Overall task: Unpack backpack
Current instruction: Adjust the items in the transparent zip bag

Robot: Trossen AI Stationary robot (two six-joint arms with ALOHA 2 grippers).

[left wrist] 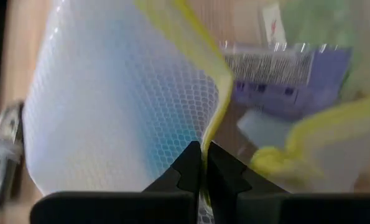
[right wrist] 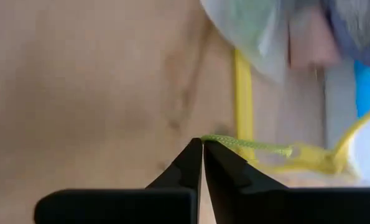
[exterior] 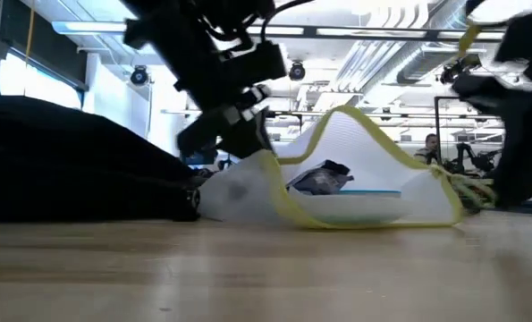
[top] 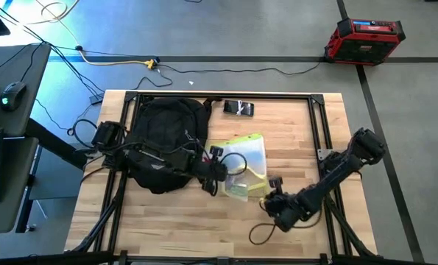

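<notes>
The black backpack [top: 165,140] lies on the table's left half; it also shows in the low view [exterior: 69,161]. A white mesh pouch with yellow trim [top: 246,163] lies beside it on the table and holds small packets [exterior: 324,177]. My left gripper [top: 219,174] is shut on the pouch's edge nearest the backpack. My right gripper [top: 272,194] is shut on a thin yellow-green cord [right wrist: 247,144] at the pouch's near right corner. My left gripper pinches the pouch's yellow-trimmed edge [left wrist: 211,138] between its two fingers, coming from the table's left side. The pouch's bottom rests on the table and the held edge stands raised [exterior: 270,174]. My right gripper pinches the free end of the yellow-green cord [right wrist: 211,138] at its fingertips. The cord runs nearly straight from the fingers to the pouch's yellow corner [right wrist: 309,155], low over the table.
A small dark flat object [top: 238,108] lies near the table's far edge. A black cable loop [top: 263,232] lies near the front edge under my right arm. Bare wood shows at the front left [top: 152,221]. A red case [top: 364,38] stands on the floor beyond.
</notes>
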